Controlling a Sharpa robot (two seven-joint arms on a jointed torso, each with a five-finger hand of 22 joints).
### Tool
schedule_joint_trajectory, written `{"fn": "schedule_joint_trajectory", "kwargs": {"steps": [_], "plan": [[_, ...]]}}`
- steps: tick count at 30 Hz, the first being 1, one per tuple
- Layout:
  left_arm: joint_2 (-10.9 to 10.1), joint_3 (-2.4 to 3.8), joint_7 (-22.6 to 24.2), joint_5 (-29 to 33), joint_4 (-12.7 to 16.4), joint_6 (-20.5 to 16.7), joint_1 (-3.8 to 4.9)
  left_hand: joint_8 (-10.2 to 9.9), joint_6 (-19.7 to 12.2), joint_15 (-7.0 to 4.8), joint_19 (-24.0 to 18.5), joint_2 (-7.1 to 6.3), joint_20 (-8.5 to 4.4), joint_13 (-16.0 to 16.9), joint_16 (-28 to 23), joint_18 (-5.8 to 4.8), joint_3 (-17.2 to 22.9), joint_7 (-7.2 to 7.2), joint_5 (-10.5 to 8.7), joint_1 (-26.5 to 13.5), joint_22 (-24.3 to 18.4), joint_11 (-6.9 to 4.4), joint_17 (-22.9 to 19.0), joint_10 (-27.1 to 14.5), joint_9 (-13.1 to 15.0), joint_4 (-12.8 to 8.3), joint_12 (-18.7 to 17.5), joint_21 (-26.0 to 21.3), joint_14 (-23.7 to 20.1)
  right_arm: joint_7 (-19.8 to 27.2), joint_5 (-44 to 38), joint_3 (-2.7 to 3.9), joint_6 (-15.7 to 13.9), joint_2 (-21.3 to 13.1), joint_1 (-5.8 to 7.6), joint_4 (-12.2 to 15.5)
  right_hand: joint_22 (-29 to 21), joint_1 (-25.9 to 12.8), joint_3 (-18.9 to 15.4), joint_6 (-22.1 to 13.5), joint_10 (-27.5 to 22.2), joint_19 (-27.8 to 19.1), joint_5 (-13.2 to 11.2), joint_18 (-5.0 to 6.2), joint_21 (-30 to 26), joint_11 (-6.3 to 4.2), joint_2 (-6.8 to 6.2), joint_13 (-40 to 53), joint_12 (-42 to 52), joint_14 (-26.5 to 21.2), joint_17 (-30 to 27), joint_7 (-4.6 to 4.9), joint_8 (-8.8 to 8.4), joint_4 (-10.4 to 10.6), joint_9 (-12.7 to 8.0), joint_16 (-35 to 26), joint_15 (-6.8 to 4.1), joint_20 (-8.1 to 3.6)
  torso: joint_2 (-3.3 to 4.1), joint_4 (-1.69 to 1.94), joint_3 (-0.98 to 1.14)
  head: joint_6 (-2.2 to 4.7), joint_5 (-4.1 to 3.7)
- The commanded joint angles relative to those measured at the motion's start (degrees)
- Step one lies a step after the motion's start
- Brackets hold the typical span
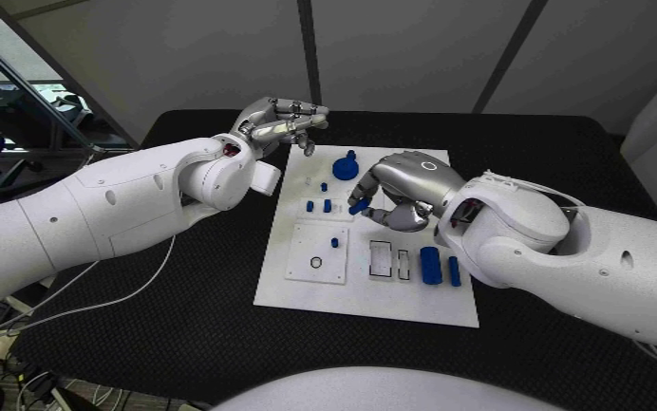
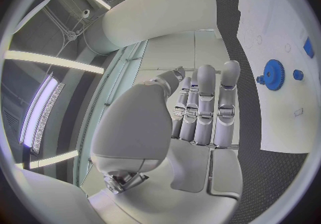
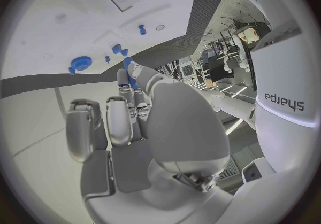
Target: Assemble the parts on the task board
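The white task board (image 1: 359,292) lies mid-table. My right hand (image 1: 399,186) hovers well above its middle and pinches a small blue part (image 1: 360,207) between thumb and finger; in the right wrist view the same blue part (image 3: 128,69) shows at the thumb tip. A blue gear (image 1: 346,166) sits at the board's far edge, also seen as the gear (image 2: 273,74) and the gear (image 3: 80,64). Small blue pegs (image 1: 318,206) stand left of the right hand. My left hand (image 1: 281,126) is raised above the board's far left corner, fingers loosely bent, holding nothing.
Two long blue pieces (image 1: 441,267) lie at the board's near right, beside two rectangular slots (image 1: 390,260). One blue peg (image 1: 335,241) stands on a raised square plate (image 1: 304,269) at the near left. A white cable (image 1: 96,302) trails off the table's left.
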Motion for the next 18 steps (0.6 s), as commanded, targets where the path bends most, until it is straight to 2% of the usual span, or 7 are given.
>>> {"fn": "schedule_joint_trajectory", "kwargs": {"steps": [1,3,11,12,18], "plan": [[0.36,0.04,0.25,0.23,-0.16,0.48,0.1,-0.18,-0.31,-0.03,-0.24,0.6,0.05,0.06,-0.25,2.96,-0.11,-0.01,-0.33,-0.1,-0.08,-0.08,-0.08,-0.46,-0.02,-0.08,0.32,-0.19,-0.4,3.02,3.01,-0.14,-2.13,2.61,-0.13,-0.9,11.5,-0.47,0.26,0.01,0.36,3.0,0.25,-0.97,0.19,0.18,0.0,0.1,-0.4,1.82,-0.17,0.28,-0.15,0.09,0.25,0.24,-0.17,-0.29,-0.04,-0.03,-0.02,-0.24,0.24],[0.55,0.04,0.24,0.23,-0.28,0.51,0.1,-0.18,-0.31,-0.03,-0.24,0.6,0.05,0.06,-0.25,2.96,-0.11,-0.01,-0.33,-0.1,-0.08,-0.08,-0.08,-0.46,-0.02,-0.08,0.32,-0.19,-0.4,3.48,3.41,-0.46,-1.74,4.12,-0.35,-1.4,11.47,-0.53,0.25,0.0,0.36,2.97,0.25,-0.96,0.16,0.19,-0.01,0.11,-0.43,1.81,-0.21,0.28,-0.16,0.1,0.25,0.22,-0.17,-0.28,0.0,-0.01,-0.03,-0.35,0.42],[1.22,0.05,0.26,0.23,-0.65,0.52,0.15,-0.18,-0.31,-0.03,-0.24,0.6,0.05,0.06,-0.25,2.96,-0.11,-0.01,-0.33,-0.1,-0.08,-0.08,-0.08,-0.46,-0.02,-0.08,0.32,-0.19,-0.4,5.11,4.18,-3.05,1.04,9.78,-1.58,-4.84,11.36,-0.7,0.29,-0.09,0.27,2.86,0.32,-0.92,0.03,0.22,-0.06,0.14,-0.61,1.78,-0.36,0.32,-0.26,0.09,0.23,0.17,-0.13,-0.26,0.04,-0.18,-0.03,-0.51,1.2],[1.24,0.05,0.27,0.23,-0.66,0.51,0.15,-0.18,-0.31,-0.03,-0.24,0.6,0.05,0.06,-0.25,2.96,-0.11,-0.01,-0.33,-0.1,-0.08,-0.08,-0.08,-0.46,-0.02,-0.08,0.32,-0.19,-0.4,5.19,4.19,-3.26,1.39,10.22,-1.74,-5.36,11.36,-0.7,0.29,-0.09,0.27,2.86,0.32,-0.92,0.03,0.22,-0.06,0.14,-0.61,1.78,-0.36,0.32,-0.26,0.09,0.23,0.17,-0.13,-0.26,0.05,-0.15,0.03,-0.5,1.32],[1.37,0.05,0.29,0.23,-0.69,0.51,0.17,-0.15,-0.32,-0.04,-0.19,0.66,0.05,0.07,-0.26,2.96,-0.11,-0.02,-0.33,-0.03,-0.07,-0.08,-0.14,-0.51,-0.01,-0.14,0.41,-0.11,-0.41,5.31,3.58,-4.1,3.5,11.93,-2.43,-7.68,11.29,-0.76,0.3,-0.13,0.23,2.8,0.33,-0.9,-0.05,0.24,-0.07,0.15,-0.67,1.78,-0.35,0.33,-0.29,0.09,0.22,0.18,-0.12,-0.25,0.02,0.02,0.06,-0.63,1.61]]}}
